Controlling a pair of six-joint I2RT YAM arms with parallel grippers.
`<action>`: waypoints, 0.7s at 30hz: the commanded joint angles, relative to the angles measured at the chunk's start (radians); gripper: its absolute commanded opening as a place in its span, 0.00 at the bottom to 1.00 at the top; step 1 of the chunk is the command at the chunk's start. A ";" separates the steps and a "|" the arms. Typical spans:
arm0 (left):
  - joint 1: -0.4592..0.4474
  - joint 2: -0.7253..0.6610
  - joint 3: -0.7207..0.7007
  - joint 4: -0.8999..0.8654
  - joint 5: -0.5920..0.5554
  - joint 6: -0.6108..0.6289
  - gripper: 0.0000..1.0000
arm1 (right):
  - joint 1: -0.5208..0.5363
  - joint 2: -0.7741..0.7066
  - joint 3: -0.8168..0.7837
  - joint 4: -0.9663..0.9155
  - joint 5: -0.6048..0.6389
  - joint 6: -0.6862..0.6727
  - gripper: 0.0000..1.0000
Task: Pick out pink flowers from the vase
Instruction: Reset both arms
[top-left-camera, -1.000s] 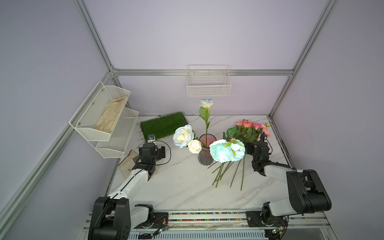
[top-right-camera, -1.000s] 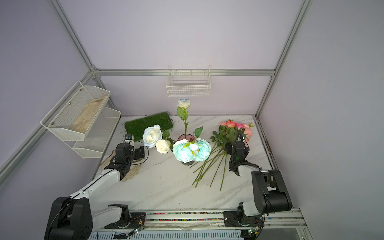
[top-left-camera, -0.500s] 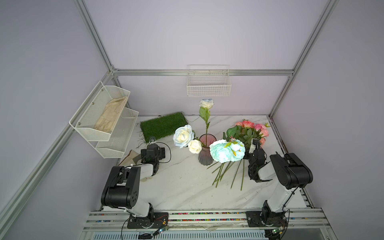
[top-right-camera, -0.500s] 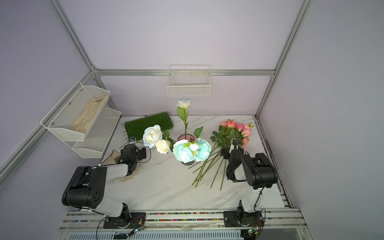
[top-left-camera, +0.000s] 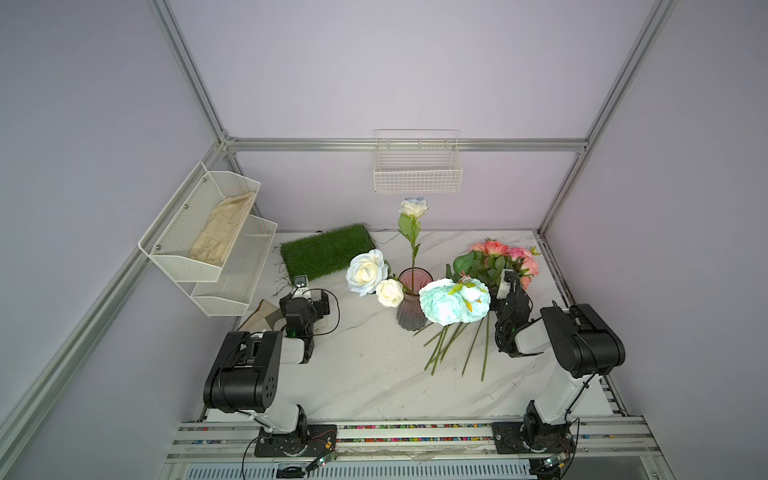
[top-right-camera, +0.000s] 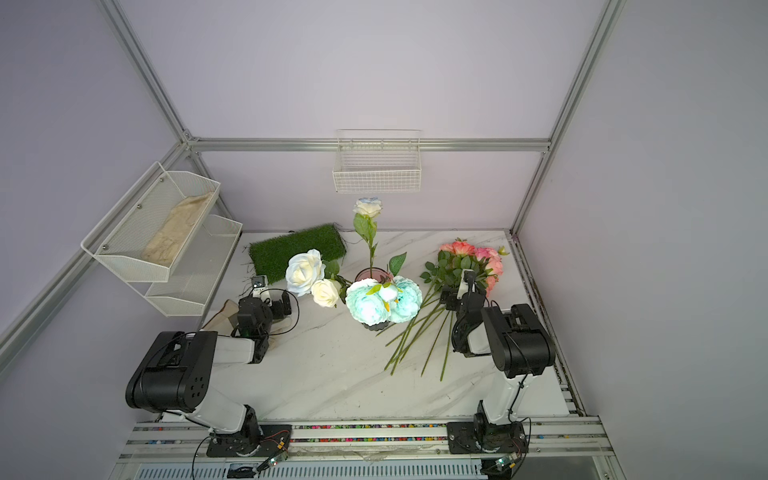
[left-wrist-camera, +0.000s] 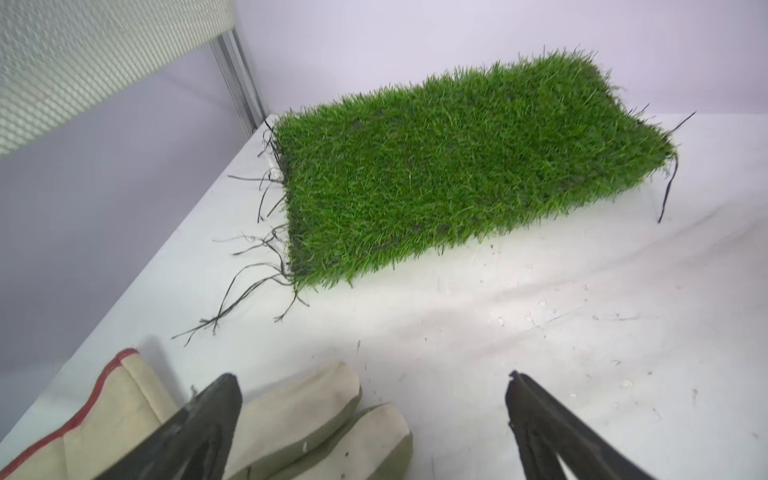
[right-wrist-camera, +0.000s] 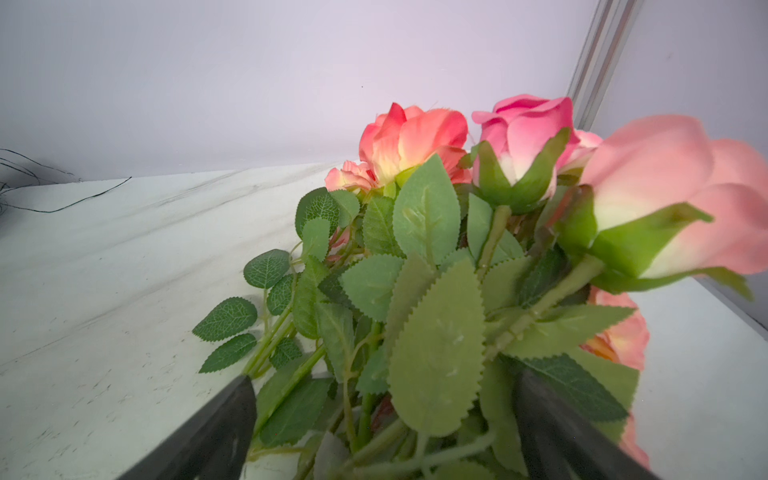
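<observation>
Straddling the pink flowers (right-wrist-camera: 419, 224), the right gripper (right-wrist-camera: 384, 376) gapes wide.

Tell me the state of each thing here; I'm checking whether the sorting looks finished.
Vase: upright, holding white roses and aqua blooms.
Pink flowers: lying bunched on the table.
Left gripper: jaws open, empty, glove below.
Right gripper: jaws open, the pink flowers' leaves between them.
Grass mat: lying flat.
</observation>
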 joint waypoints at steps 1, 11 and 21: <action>0.004 -0.002 -0.011 0.070 0.018 0.015 1.00 | -0.004 -0.009 0.008 0.002 -0.008 -0.008 0.97; 0.004 0.004 -0.018 0.093 0.018 0.017 1.00 | -0.007 -0.009 0.009 -0.002 -0.012 -0.006 0.97; 0.002 0.002 -0.005 0.064 0.012 0.014 1.00 | -0.017 -0.009 0.018 -0.017 -0.028 0.012 0.97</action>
